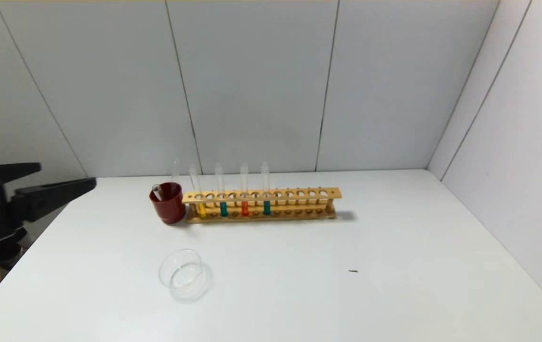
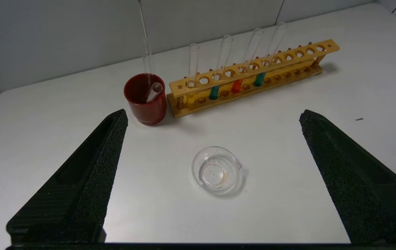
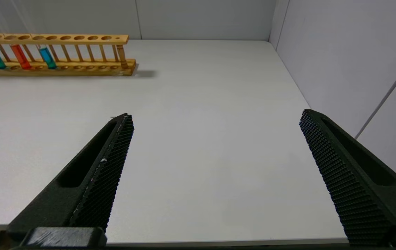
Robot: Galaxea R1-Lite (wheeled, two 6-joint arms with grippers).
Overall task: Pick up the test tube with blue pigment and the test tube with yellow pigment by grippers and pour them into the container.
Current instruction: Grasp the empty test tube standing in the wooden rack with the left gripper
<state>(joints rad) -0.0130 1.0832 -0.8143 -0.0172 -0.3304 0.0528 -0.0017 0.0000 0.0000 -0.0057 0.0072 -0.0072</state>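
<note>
My left gripper (image 2: 213,116) and right gripper (image 3: 215,116) both gape empty; yellow tube (image 1: 200,208) still racked, dish (image 1: 181,274) dry, so nothing's done yet.

White table (image 1: 394,285), pale grey panelled walls (image 1: 251,85), even light

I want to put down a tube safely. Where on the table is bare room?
Bare: the wide stretch right of the container, in front of the rack, to the right wall. Crowded: the back left, where the red cup touches the rack's end; the left claw hangs at the left edge.
</note>
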